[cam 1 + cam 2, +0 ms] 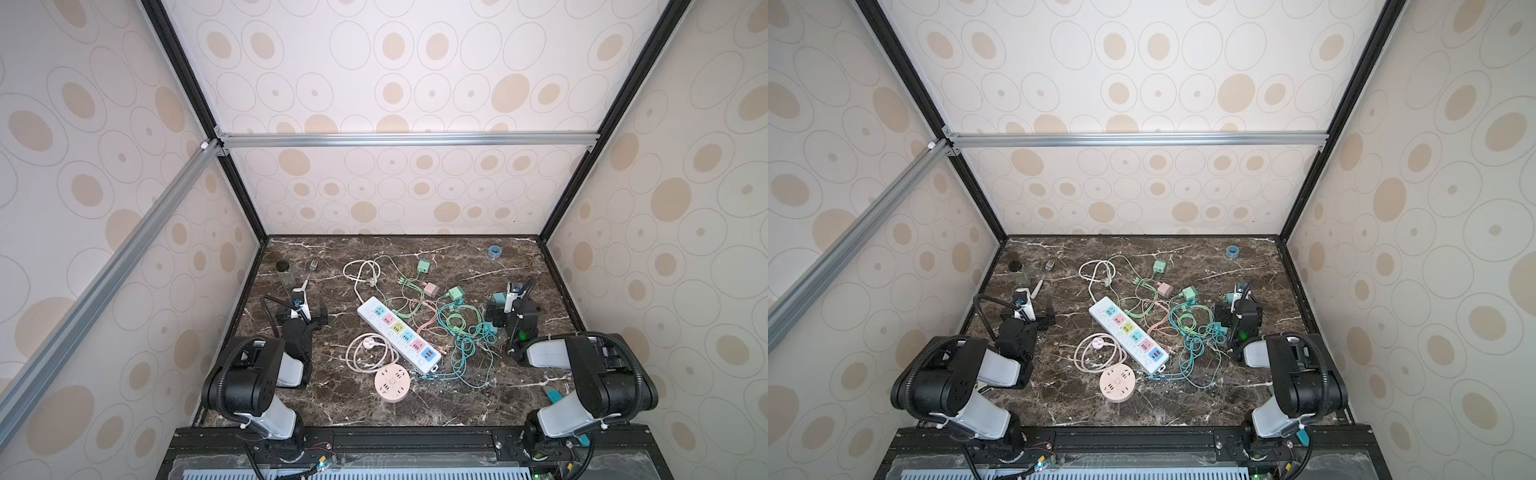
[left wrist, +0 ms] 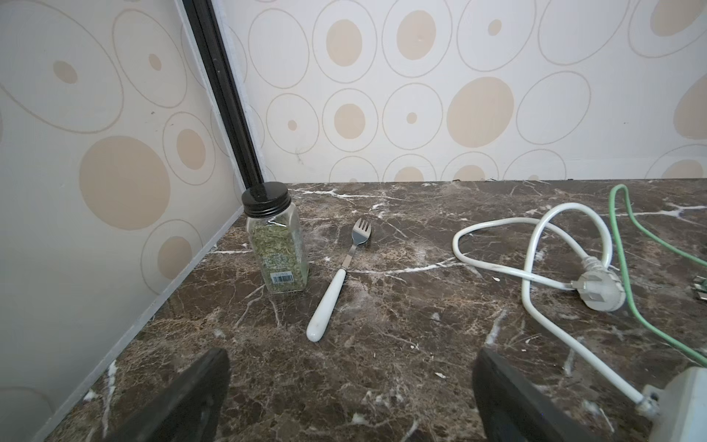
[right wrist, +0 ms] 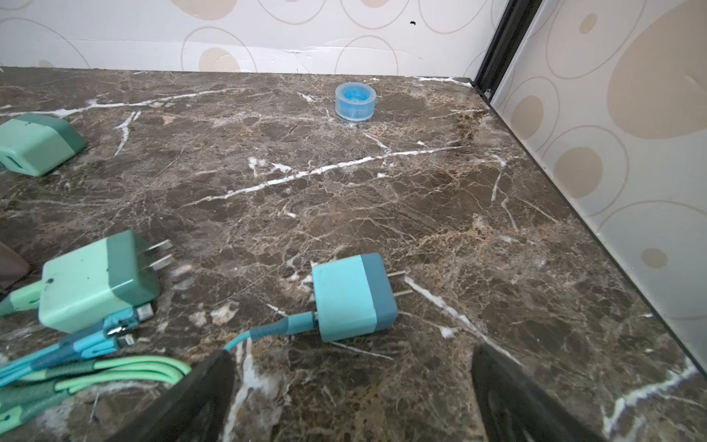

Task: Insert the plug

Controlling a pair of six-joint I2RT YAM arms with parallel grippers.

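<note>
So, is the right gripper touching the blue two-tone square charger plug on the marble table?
Apart. The right wrist view shows the right gripper open, with bare marble between each finger and the blue charger plug lying ahead of them.

Lab-type robot test booth: alu frame [image 1: 407, 139], wallpapered panels [image 1: 415, 75], marble-look tabletop [image 1: 457, 407]
</note>
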